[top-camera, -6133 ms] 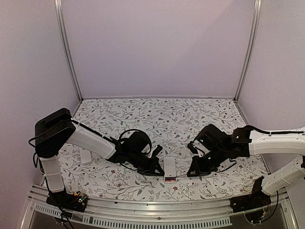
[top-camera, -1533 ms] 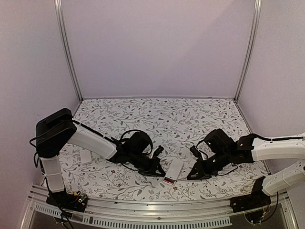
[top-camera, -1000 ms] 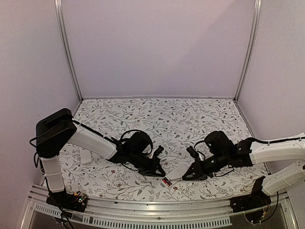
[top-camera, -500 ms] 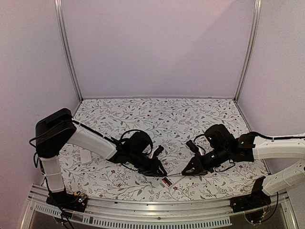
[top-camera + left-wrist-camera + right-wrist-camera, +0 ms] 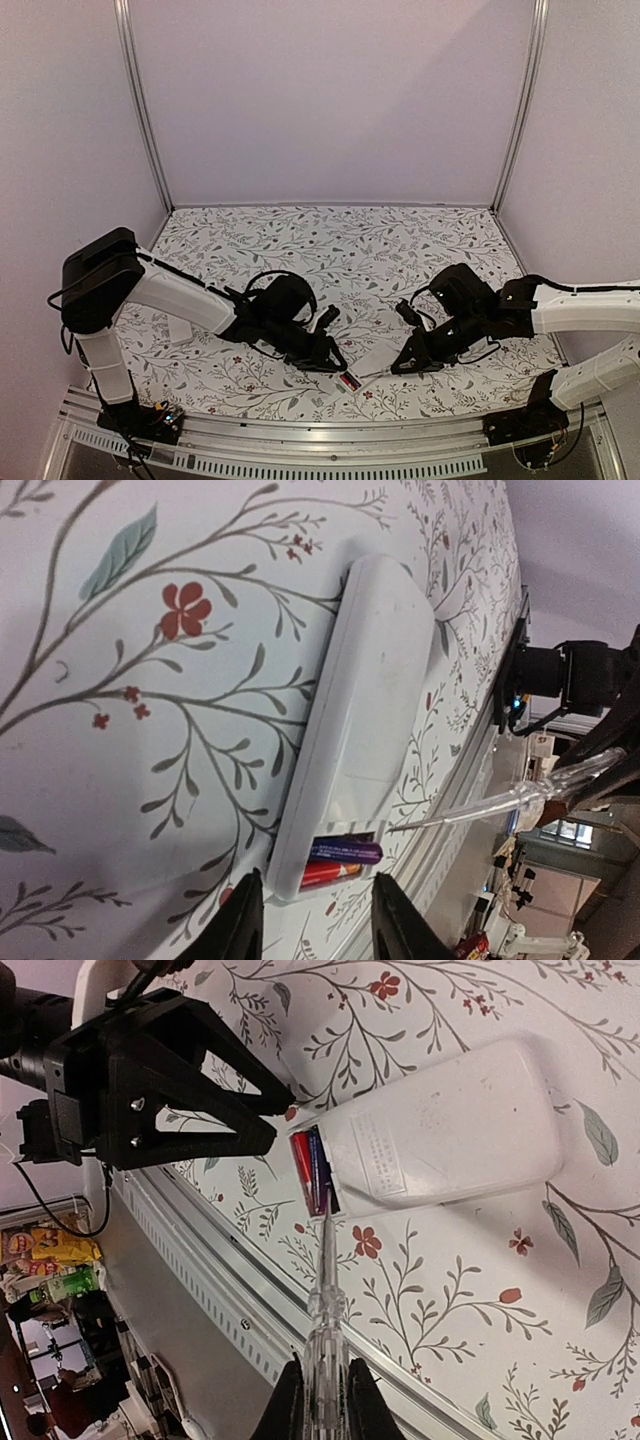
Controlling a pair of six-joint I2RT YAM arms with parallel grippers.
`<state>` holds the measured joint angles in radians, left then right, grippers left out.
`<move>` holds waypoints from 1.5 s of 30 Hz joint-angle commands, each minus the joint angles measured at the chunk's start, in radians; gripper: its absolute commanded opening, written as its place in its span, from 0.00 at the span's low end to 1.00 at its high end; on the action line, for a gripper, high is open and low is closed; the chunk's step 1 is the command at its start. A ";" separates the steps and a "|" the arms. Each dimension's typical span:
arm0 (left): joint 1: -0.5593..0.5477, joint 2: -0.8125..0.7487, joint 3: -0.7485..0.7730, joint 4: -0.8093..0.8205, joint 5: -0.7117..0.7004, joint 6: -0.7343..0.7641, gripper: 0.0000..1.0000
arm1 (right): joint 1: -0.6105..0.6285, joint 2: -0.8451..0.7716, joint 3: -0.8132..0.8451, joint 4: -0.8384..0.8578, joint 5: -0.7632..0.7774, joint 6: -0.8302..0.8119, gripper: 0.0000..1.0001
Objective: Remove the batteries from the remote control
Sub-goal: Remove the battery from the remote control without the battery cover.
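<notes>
The batteries [image 5: 312, 1172], one red and one dark, sit side by side in the open compartment at one end of the white remote [image 5: 450, 1135], which lies flat on the flower-patterned tabletop [image 5: 520, 1290]. That open end lies straight ahead of the right end effector [image 5: 322, 1400], which is clenched around the clear handle of a long thin stick-like tool [image 5: 325, 1300]. The tool runs forward from the fingers, and its narrow tip reaches the edge of the compartment right at the dark battery; whether it presses on the battery cannot be told. The rest of the remote stretches away to the right of the tool's tip in the right wrist view. The left end effector [image 5: 318, 925] is released, its two black fingers spread apart with nothing between them. The remote's battery end lies just ahead of its fingertips, roughly in line with the gap, and the remote's body extends away from them.
</notes>
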<state>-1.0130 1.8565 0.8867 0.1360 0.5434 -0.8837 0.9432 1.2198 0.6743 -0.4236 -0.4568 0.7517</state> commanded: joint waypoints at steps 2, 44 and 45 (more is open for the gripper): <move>-0.033 -0.013 -0.024 -0.044 0.024 -0.008 0.36 | 0.000 0.040 -0.003 -0.003 0.004 -0.035 0.00; -0.058 0.070 -0.014 0.003 0.047 -0.039 0.11 | 0.000 -0.023 -0.255 0.560 -0.140 0.218 0.00; -0.057 0.070 -0.014 0.004 0.045 -0.040 0.11 | 0.000 -0.025 -0.256 0.573 -0.143 0.225 0.00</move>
<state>-1.0542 1.9022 0.8742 0.1204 0.5964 -0.9157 0.9413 1.2255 0.4240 0.0532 -0.5709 0.9508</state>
